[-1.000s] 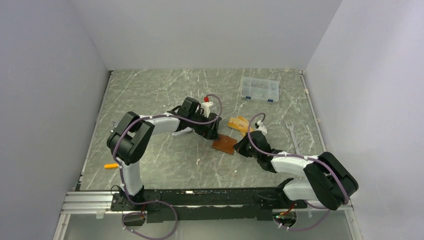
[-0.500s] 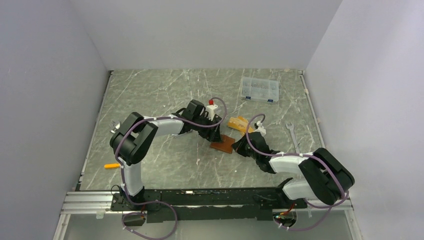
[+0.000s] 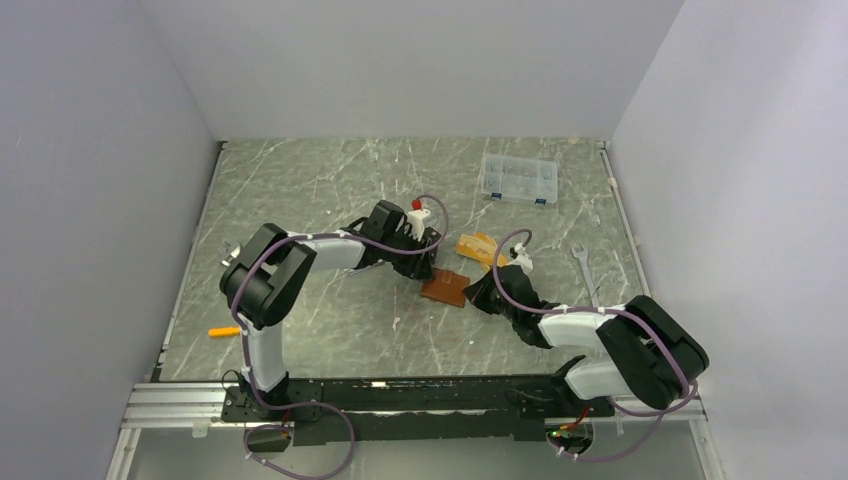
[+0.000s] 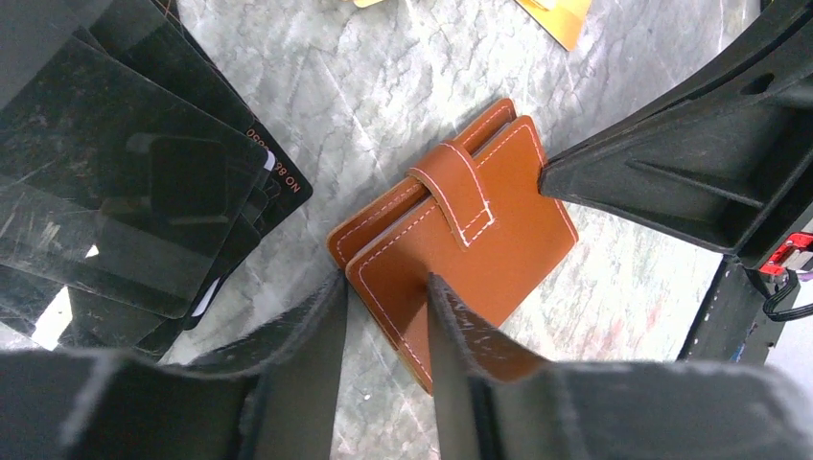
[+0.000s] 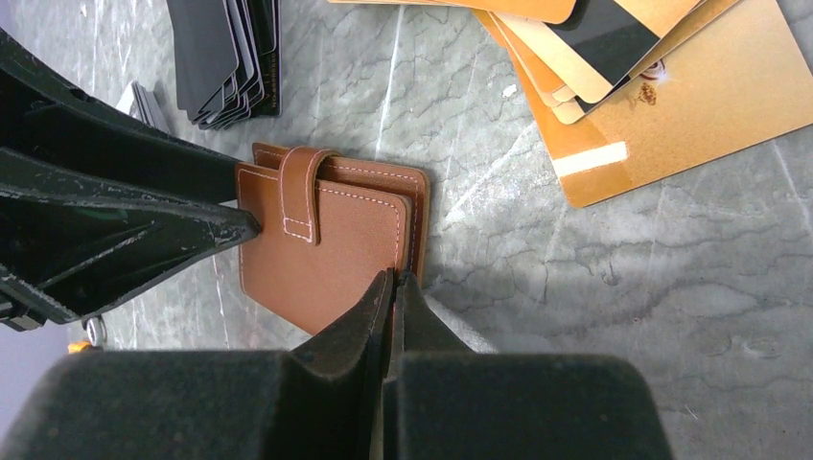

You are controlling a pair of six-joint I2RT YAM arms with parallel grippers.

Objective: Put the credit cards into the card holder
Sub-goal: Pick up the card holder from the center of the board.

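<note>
The tan-brown card holder (image 3: 446, 288) lies flat and folded, its snap tab (image 4: 458, 190) fastened. My left gripper (image 4: 388, 299) is half open over its near corner: one finger (image 4: 321, 331) stands against the edge, the other (image 4: 458, 331) rests on the cover. From the opposite side my right gripper (image 5: 394, 280) is shut on the cover's edge (image 5: 412, 230). Black credit cards (image 4: 144, 163) are fanned beside the left gripper. Orange-gold credit cards (image 5: 662, 91) are spread behind the holder (image 5: 326, 244), and a silver-grey pile (image 5: 137, 99) peeks out past the left finger.
A clear compartment box (image 3: 518, 180) sits at the back right. A wrench (image 3: 584, 268) lies behind the right arm. A small orange object (image 3: 222, 331) lies near the left arm's base. Grey walls close in the marble table (image 3: 300, 190).
The left gripper's jaws have narrowed from wide open and settled onto the card holder's corner. The holder has been nudged slightly. The right gripper has stayed shut on it.
</note>
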